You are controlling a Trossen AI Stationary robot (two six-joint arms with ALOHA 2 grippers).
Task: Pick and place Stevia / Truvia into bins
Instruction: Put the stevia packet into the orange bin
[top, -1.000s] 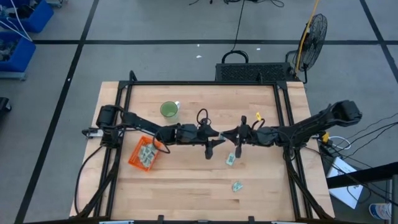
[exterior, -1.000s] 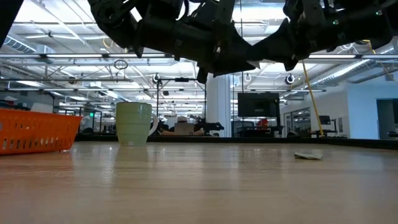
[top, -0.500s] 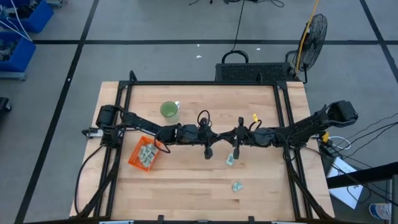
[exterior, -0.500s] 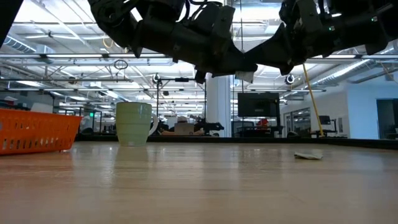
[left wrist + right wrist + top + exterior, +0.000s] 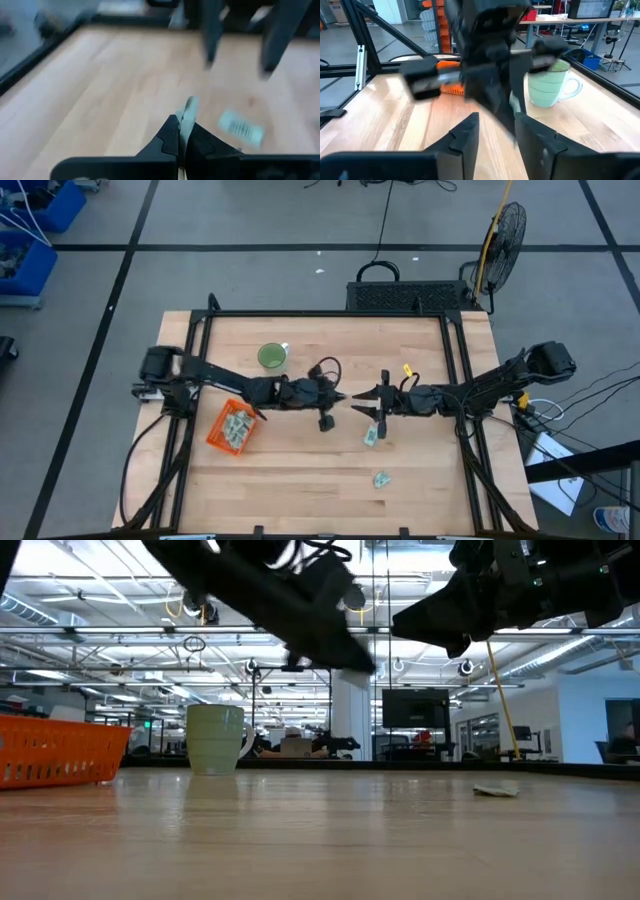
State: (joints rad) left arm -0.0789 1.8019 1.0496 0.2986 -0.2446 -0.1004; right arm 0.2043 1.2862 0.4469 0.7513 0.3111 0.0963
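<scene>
Wooden table (image 5: 300, 470) boards run under both dark arms, which meet near the middle. The left gripper (image 5: 333, 402) hangs above the wood, and its two fingers are pressed tight on a small white packet (image 5: 189, 114) that stands up thin between them in the left wrist view. The right gripper (image 5: 368, 404) hangs just across from it, tip almost facing tip, with its fingers (image 5: 465, 137) spread apart and nothing between them.

Two more packets lie flat on the table. One packet (image 5: 370, 437) sits just beside the right gripper, on the near side of it. The other packet (image 5: 381, 479) lies farther toward the near edge, apart from both arms. From the low view, a packet (image 5: 496, 790) shows as a thin flat shape on the wood, but I cannot tell which of the two it is.

The orange bin (image 5: 216, 434) sits on the left part of the table, close to the left arm. It has a few white and green packets (image 5: 236, 429) inside. The green cup (image 5: 272, 357) stands upright behind the bin, toward the far edge. A black fan (image 5: 505, 232) stands on the floor past the far right corner of the table.
</scene>
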